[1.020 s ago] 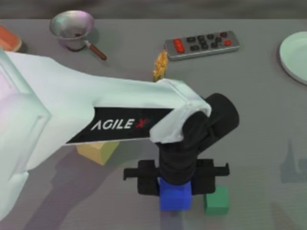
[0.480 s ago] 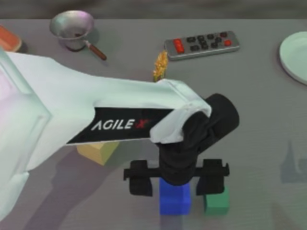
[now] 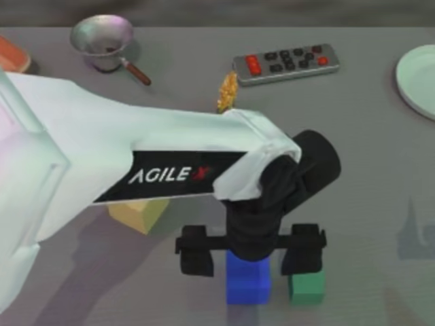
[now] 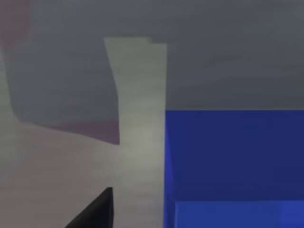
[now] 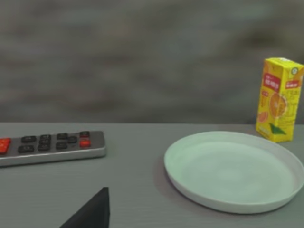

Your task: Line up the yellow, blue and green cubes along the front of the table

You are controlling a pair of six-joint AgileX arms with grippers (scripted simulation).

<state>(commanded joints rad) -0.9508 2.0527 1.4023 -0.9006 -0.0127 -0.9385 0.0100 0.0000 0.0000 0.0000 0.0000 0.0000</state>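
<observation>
Left arm reaches across the worktop (image 3: 367, 170) from the top view's left. Its pincer (image 3: 250, 257) hangs over the blue cube (image 3: 247, 284), fingers spread wide: one finger (image 3: 197, 252) stands clear on the cube's left, the other (image 3: 303, 248) clear on its right, over the green cube's near edge. Pincer released; nothing held.

Blue cube sits at the front of the worktop, roughly centre. Green cube (image 3: 307, 285) sits just beside it on the right, a narrow gap between them, both about level along the front edge. Yellow cube (image 3: 138, 214) lies farther back and to the left, well apart from the other two and largely hidden under the left arm.

Left wrist view: blue cube (image 4: 232, 166) fills the lower part of the frame, resting on the grey worktop (image 4: 228, 71); one dark fingertip (image 4: 95, 213) shows beside it, apart from the cube.

Right arm is not seen in the top view. Its wrist view shows one dark fingertip (image 5: 90, 213) only; whether that pincer is spread or closed cannot be told.

Other items, along the back: metal bowl (image 3: 102, 39) at left, remote (image 3: 285, 62) near centre, white plate (image 3: 418, 78) at the right edge. The right wrist view adds a juice carton (image 5: 279, 99) standing upright just behind the plate (image 5: 232, 171).
</observation>
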